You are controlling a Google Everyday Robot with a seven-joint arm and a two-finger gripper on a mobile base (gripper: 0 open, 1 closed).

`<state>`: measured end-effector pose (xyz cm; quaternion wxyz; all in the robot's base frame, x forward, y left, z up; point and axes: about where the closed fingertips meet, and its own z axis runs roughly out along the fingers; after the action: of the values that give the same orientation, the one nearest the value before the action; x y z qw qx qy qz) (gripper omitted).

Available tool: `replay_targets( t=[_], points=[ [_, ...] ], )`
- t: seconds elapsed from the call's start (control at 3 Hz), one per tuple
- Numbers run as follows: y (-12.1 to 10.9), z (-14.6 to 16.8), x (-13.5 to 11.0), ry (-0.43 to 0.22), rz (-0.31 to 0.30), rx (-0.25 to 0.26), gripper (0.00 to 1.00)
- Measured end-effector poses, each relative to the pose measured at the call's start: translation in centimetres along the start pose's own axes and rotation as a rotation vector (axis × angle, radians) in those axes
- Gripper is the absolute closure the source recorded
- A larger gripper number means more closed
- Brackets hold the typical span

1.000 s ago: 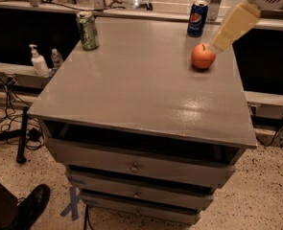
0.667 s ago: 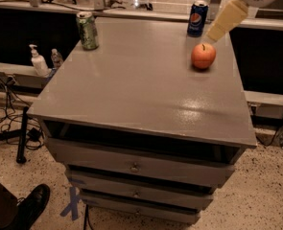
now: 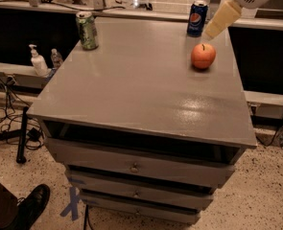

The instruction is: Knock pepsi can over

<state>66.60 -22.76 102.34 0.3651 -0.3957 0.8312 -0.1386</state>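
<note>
The pepsi can [image 3: 197,18] is dark blue with a round red-white-blue logo. It stands upright at the far right of the grey cabinet top [image 3: 141,85]. My gripper [image 3: 221,19] is cream-coloured and comes down from the upper right. Its tip hangs just right of the can, above and behind a red apple [image 3: 203,56]. I see no contact between gripper and can.
A pale green can [image 3: 87,30] stands at the far left corner of the top. Drawers [image 3: 136,166] face me below. A soap bottle [image 3: 37,61] and cables [image 3: 2,114] sit at the left. A person's shoe [image 3: 30,207] is at the bottom left.
My gripper has moved left and farther back, from beside the apple to close by the right side of the pepsi can. The cans and the apple have not moved.
</note>
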Motion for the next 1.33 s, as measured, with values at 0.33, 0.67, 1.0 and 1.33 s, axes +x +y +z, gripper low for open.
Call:
replay_targets(
  t=[0.33, 0.67, 1.0, 1.33],
  points=[
    [0.0, 0.2, 0.0, -0.001, 0.009, -0.002, 0.00],
    [-0.6, 2.4, -0.7, -0.023, 0.095, -0.012, 0.00],
    [-2.0, 6.0, -2.3, -0.056, 0.225, -0.027, 0.00],
    [-3.5, 9.7, -3.5, -0.079, 0.364, -0.037, 0.00]
  ],
)
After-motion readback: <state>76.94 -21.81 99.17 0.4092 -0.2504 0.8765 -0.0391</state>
